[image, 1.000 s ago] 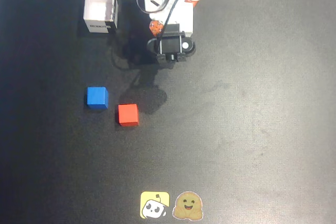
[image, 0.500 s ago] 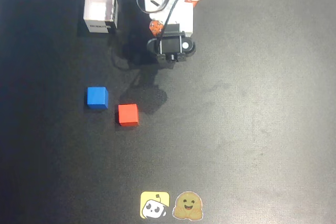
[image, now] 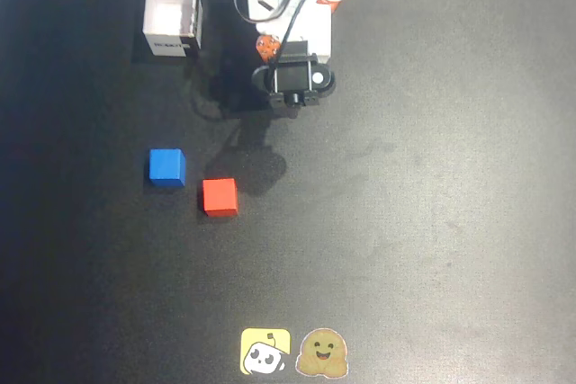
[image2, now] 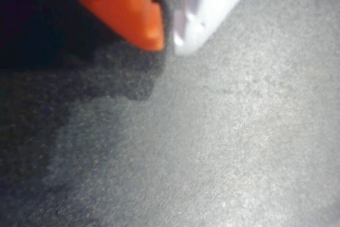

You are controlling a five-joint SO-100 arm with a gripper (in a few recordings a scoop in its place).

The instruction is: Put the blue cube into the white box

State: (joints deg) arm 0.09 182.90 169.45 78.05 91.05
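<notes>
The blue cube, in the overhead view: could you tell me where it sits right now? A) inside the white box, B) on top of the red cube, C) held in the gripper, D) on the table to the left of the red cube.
D: the blue cube rests on the table, just left of the red cube and apart from it, well below the white box.

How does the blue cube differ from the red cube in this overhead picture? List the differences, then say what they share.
Colour: the blue cube is bright blue, the red cube red. Place: the blue cube lies further left and higher in the overhead view, nearer the white box; the red cube lies lower right. Both look alike in size, rest on the table and lie apart.
</notes>
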